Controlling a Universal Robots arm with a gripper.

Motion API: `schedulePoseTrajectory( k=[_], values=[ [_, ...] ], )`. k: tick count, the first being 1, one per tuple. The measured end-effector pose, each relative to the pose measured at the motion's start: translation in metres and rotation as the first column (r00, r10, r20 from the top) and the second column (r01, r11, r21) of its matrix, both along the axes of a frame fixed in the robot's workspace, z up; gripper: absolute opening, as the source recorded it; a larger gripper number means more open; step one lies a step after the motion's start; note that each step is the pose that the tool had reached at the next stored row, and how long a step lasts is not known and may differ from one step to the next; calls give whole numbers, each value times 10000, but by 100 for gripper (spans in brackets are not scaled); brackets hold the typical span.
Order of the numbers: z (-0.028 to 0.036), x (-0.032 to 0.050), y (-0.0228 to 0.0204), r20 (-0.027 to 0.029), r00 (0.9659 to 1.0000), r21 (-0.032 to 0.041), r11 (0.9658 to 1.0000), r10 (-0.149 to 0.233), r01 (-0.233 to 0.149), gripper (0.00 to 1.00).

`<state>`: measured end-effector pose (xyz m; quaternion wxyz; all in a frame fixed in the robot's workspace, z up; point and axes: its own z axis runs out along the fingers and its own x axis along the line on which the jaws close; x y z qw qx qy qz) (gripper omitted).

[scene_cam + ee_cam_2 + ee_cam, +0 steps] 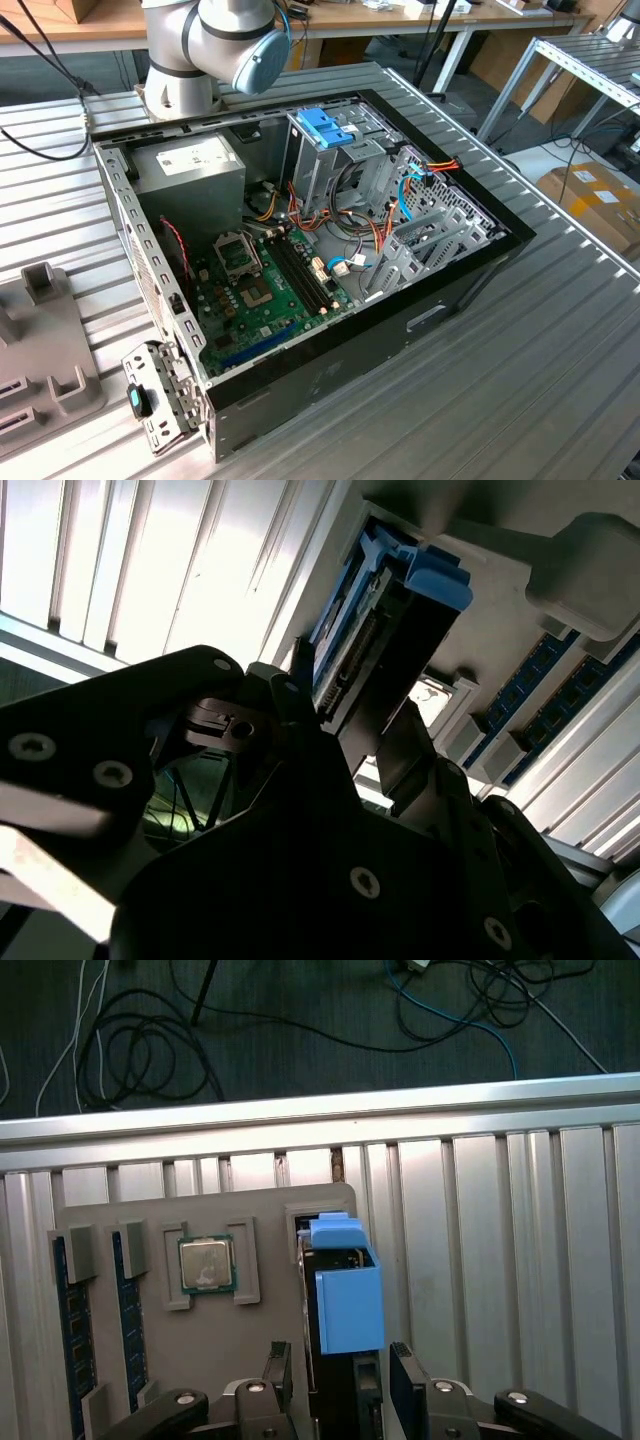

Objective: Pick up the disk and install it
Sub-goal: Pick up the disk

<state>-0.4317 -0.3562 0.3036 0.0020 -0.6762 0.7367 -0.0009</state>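
Observation:
The disk (349, 1300) stands on edge in a slot of a grey holder tray (260, 1210); its light-blue carrier faces the first wrist camera. In the second wrist view the disk (385, 630) shows from the side, a dark body with blue rails. My gripper (340, 1362) is down over it, one black finger on each flat side of the disk and a thin gap at each. The fingers stand open around the disk, which still rests in the tray. In the second wrist view the gripper (350, 705) straddles the disk's near end.
The holder tray also carries a processor chip (205, 1263) and memory sticks (70, 1340). In the exterior view an open computer case (470, 270) lies on the ribbed metal table, with a tall drive cage topped by a blue latch (325, 128). Floor cables (150, 1030) lie beyond the table edge.

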Motion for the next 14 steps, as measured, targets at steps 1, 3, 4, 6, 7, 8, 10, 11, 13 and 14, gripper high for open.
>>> schedulePoseTrajectory(
  k=[1, 3, 4, 6, 7, 8, 10, 11, 13, 14],
  values=[
    [0, 0, 0, 0, 10000, 0, 10000, 0, 0, 50],
    [0, 0, 0, 0, 10000, 1, 10000, 0, 0, 44],
    [0, 0, 0, -1, 10000, 1, 10000, 0, 0, 37],
    [0, 0, 0, 0, 10000, 1, 10000, 0, 0, 36],
    [0, 0, 0, -1, 10000, 2, 10000, 0, 0, 36],
    [0, 0, 0, 0, 10000, 2, 10000, 0, 0, 36],
    [0, 0, 0, -1, 10000, 3, 10000, 0, 0, 36],
    [0, 0, 0, -1, 10000, 4, 10000, 0, 0, 36],
    [0, 0, 0, 0, 10000, 5, 10000, 0, 0, 36],
    [0, 0, 0, -1, 10000, 5, 10000, 0, 0, 36]
  ],
)
